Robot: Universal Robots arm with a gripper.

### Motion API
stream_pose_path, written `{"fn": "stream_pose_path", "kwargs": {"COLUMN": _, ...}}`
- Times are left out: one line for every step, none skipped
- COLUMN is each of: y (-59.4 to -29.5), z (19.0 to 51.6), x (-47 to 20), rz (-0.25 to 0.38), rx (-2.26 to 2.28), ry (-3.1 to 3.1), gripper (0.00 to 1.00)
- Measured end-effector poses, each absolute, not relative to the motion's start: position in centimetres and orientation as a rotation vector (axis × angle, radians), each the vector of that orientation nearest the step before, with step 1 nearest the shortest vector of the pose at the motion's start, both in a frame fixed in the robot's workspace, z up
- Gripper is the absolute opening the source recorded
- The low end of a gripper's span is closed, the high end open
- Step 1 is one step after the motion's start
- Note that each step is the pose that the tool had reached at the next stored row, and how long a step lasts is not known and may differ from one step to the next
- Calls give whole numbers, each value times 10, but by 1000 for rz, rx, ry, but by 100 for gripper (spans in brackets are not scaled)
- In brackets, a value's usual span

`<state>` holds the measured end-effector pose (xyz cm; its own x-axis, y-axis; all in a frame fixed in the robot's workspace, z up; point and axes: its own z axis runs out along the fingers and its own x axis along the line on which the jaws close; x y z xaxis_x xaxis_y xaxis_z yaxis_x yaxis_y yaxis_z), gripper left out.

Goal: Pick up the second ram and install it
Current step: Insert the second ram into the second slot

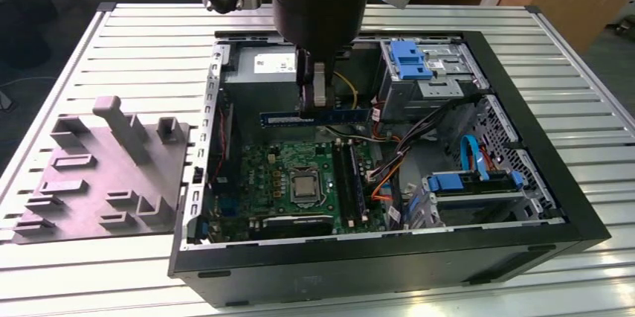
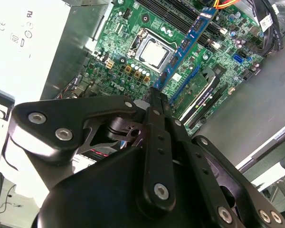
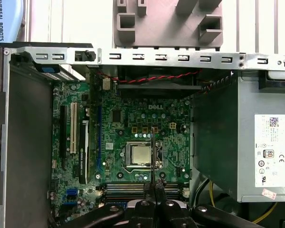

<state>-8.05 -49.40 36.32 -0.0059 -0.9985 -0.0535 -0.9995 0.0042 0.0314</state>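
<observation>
Over the open computer case [image 1: 377, 272] on the slatted bench [image 1: 149, 34], the hand [image 1: 317, 105] hangs down from the arm, clamped tight on the second ram [image 1: 343, 117]. Grip is on the stick's upper long edge, about mid-length. The stick is level, long edge down, clear of everything below it.

Exterior view: the ram is at roughly 12 o'clock from the CPU socket [image 1: 300, 185], up in the air above the motherboard [image 1: 263, 175], toward the power supply [image 1: 260, 68] end of the case. The black memory slots [image 1: 347, 175] sit at 3 o'clock of the socket, just beside it. The ram touches none of them.

Second wrist view: the blue board with black chips runs out from between the closed fingers [image 2: 154, 123] and over the motherboard. First wrist view: the stick shows edge-on as a thin line across the socket, at right angles to the slots.

Progress, my read:
- Pick-up is done. The stick is in the grip, lifted, inside the case outline and well apart from the grey fixture [image 1: 100, 175] at 9 o'clock of the case.
- Install is not done. The stick is crosswise to the slots, off to one side of them, not lowered and not seated.
- Cannot tell if another stick already sits in a slot.
- Call it about halfway, with the seating part all left.
</observation>
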Motion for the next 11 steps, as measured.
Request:
{"fn": "stream_pose_path", "kwargs": {"y": -494, "z": 363, "x": -81, "rz": 94, "rx": -2204, "ry": 2215, "gripper": 11}}
{"fn": "stream_pose_path", "kwargs": {"y": -494, "z": 363, "x": -80, "rz": 94, "rx": -2204, "ry": 2215, "gripper": 11}}
{"fn": "stream_pose_path", "kwargs": {"y": -494, "z": 363, "x": -81, "rz": 94, "rx": -2204, "ry": 2215, "gripper": 11}}
{"fn": "stream_pose_path", "kwargs": {"y": -494, "z": 363, "x": -81, "rz": 94, "rx": -2204, "ry": 2215, "gripper": 11}}
{"fn": "stream_pose_path", "kwargs": {"y": -494, "z": 363, "x": -81, "rz": 94, "rx": -2204, "ry": 2215, "gripper": 11}}
{"fn": "stream_pose_path", "kwargs": {"y": -494, "z": 363, "x": -81, "rz": 94, "rx": -2204, "ry": 2215, "gripper": 11}}
{"fn": "stream_pose_path", "kwargs": {"y": -494, "z": 363, "x": -81, "rz": 94, "rx": -2202, "ry": 2216, "gripper": 11}}
{"fn": "stream_pose_path", "kwargs": {"y": -494, "z": 363, "x": -80, "rz": 94, "rx": -2197, "ry": 2221, "gripper": 11}}
{"fn": "stream_pose_path", "kwargs": {"y": -494, "z": 363, "x": -80, "rz": 94, "rx": -2188, "ry": 2230, "gripper": 11}}
{"fn": "stream_pose_path", "kwargs": {"y": -494, "z": 363, "x": -80, "rz": 93, "rx": -2176, "ry": 2241, "gripper": 11}}
{"fn": "stream_pose_path", "kwargs": {"y": -494, "z": 363, "x": -80, "rz": 93, "rx": -2158, "ry": 2258, "gripper": 11}}
